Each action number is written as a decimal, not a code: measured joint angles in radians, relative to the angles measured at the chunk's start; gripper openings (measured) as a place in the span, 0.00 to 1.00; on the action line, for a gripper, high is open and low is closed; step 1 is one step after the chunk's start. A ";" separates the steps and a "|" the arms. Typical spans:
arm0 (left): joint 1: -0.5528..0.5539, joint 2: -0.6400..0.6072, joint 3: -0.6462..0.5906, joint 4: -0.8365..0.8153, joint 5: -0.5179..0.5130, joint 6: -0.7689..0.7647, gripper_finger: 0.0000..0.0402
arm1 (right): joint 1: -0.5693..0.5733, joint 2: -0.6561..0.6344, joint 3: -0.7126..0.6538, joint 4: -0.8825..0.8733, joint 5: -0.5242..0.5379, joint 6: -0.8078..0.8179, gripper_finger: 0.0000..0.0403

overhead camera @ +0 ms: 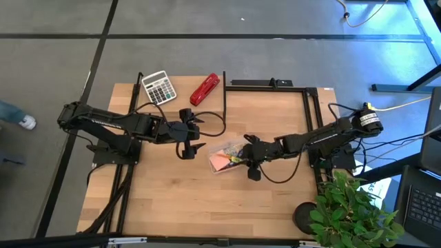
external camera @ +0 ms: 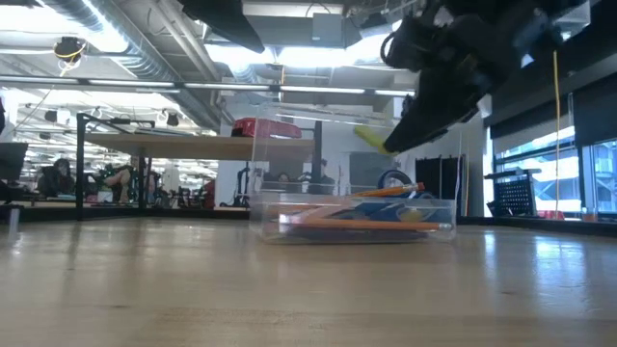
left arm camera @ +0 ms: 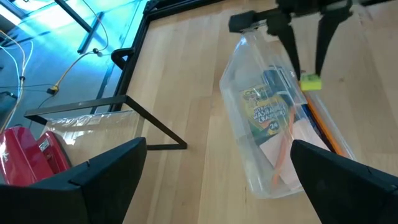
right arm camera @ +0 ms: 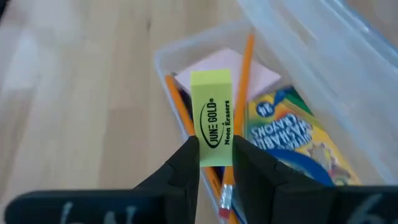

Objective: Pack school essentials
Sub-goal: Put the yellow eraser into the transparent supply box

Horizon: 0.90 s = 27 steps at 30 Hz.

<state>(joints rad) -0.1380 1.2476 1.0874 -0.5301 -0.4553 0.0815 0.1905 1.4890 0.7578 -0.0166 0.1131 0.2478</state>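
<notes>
The yellow eraser (right arm camera: 211, 118) was at the centre of the right wrist view, above the clear box (overhead camera: 227, 157); your right gripper (right arm camera: 214, 152) pinched it. Your left gripper (overhead camera: 187, 134), left of the box, stood wide open, empty.

A clear plastic box (external camera: 355, 214) stands on the wooden tabletop (external camera: 289, 289), and everything else is placed from it. Inside, along its floor, lie orange pencils (external camera: 366, 223) and a blue-and-yellow packet (external camera: 400, 208); a blue ring-shaped handle (external camera: 393, 179) shows at its far side. Above the box's right end hangs the right tool (external camera: 386, 145), dark, coming down from the upper right, its tips pinching a small yellow-green eraser (external camera: 370, 138). Behind the box, a red object (external camera: 267, 127) rests on a further table.
</notes>
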 joint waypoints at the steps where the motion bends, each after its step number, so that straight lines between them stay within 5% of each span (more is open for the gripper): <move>1: 0.000 0.000 0.000 0.000 0.000 -0.002 0.98 | -0.009 0.006 0.000 0.000 0.000 0.001 0.22; 27: -0.014 0.000 0.000 0.000 0.012 -0.019 0.98 | -0.050 0.015 0.000 0.012 0.000 0.003 0.24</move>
<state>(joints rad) -0.1520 1.2476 1.0874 -0.5301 -0.4435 0.0621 0.1402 1.5040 0.7578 -0.0048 0.1131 0.2511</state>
